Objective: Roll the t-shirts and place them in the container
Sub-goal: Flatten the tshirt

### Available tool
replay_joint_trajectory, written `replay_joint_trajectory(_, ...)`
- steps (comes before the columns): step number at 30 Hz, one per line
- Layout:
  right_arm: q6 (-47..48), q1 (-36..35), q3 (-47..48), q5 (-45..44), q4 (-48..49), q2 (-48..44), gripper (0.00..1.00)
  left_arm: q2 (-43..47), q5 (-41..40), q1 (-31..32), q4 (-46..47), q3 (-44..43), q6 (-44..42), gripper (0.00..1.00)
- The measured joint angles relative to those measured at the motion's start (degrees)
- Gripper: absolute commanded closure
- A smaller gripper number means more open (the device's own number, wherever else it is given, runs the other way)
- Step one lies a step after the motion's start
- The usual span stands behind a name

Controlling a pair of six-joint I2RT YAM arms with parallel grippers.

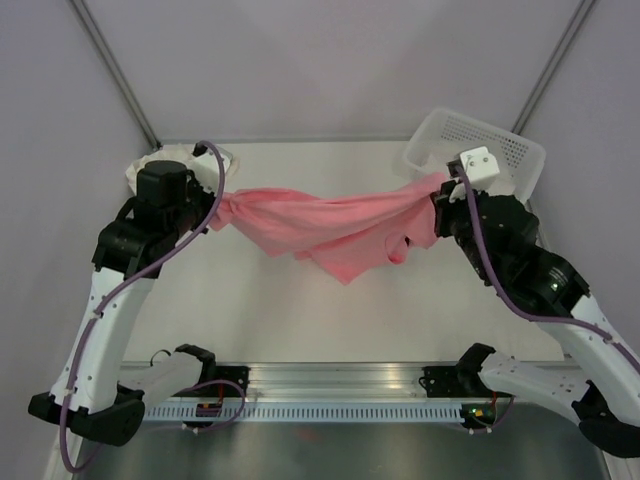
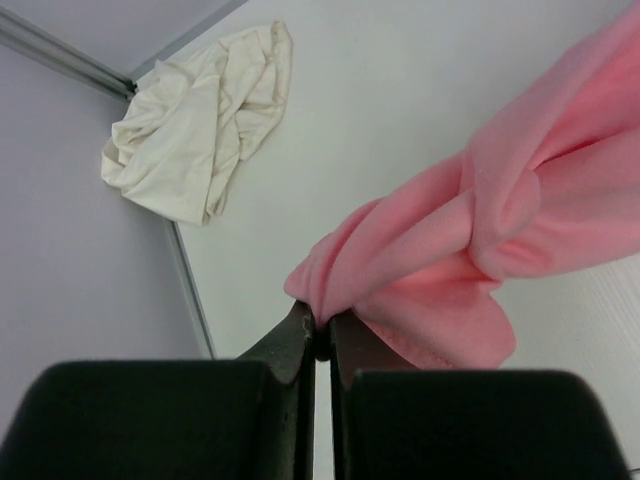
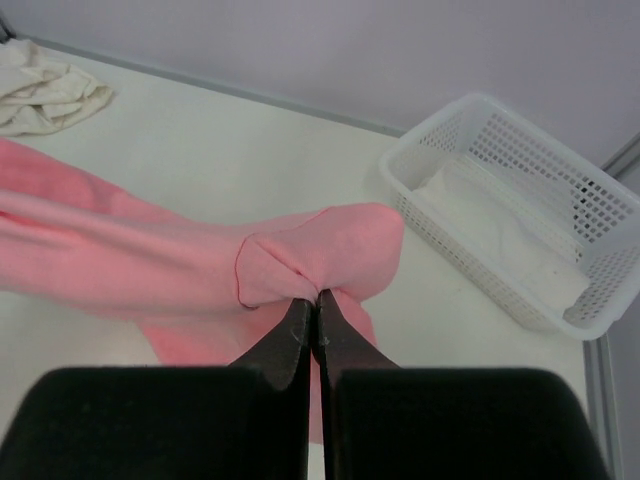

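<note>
Two robot arms hold a salmon-pink t-shirt slung between them above the far half of the table. The left gripper is clamped on a bunched fold at one end of the shirt and the right gripper is pinched tight on a gathered fold at the other. The middle of the shirt sags in loose, twisted drapes, and whether its lowest folds touch the table cannot be told from above.

A second, cream t-shirt lies crumpled in the far left corner of the table, close to the wall and well apart from the pink one.

The pink cloth looks light and thoroughly limp. It ropes and twists wherever it hangs free, so it will likely not keep any shape until it is laid flat. Each gripper has only a narrow tuck of fabric, and a soft knit like this could slide out under a sharp tug. For a tidy roll, the better holds are probably along a straight edge, at the hem or shoulder corners, with the shirt spread out first. Neither shirt shows any sign of a roll so far.

A white perforated basket stands at the far right of the table, just beyond the right gripper. It holds what appears to be a white folded cloth lying flat along its bottom. No part of the pink shirt is in the basket.
</note>
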State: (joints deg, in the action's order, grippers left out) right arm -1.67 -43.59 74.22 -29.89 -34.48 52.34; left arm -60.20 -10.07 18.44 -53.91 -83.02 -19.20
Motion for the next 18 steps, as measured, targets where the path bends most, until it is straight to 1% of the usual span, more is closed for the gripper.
replay_joint_trajectory(6,0.28,0.0,5.84,2.03,-2.19,-4.2,1.0,0.2,4.48,0.0,-4.39,-0.24,0.72,0.98)
replay_joint_trajectory(8,1.16,0.0,7.58,2.01,-2.05,-4.13,1.0,0.42,5.99,0.0,-4.42,1.6,0.79,0.98)
replay_joint_trajectory(10,2.4,0.0,9.46,1.92,-1.62,-1.99,1.0,0.37,7.39,0.0,-4.31,4.31,0.85,0.98)
replay_joint_trajectory(12,3.8,0.11,11.65,2.01,-0.48,2.56,1.0,-0.35,9.11,0.0,-3.78,8.11,0.94,0.98)
replay_joint_trajectory(13,4.79,0.52,13.09,2.95,0.76,7.19,1.0,-1.16,9.92,0.0,-3.23,10.03,0.94,0.98)
replay_joint_trajectory(14,5.14,1.42,13.51,3.39,1.57,9.49,1.0,-2.21,10.51,0.0,-2.67,11.89,0.96,0.98)
replay_joint_trajectory(18,5.11,8.9,14.03,11.8,6.91,25.46,1.0,-7.04,13.16,-1.55,0.15,17.97,0.94,0.98)
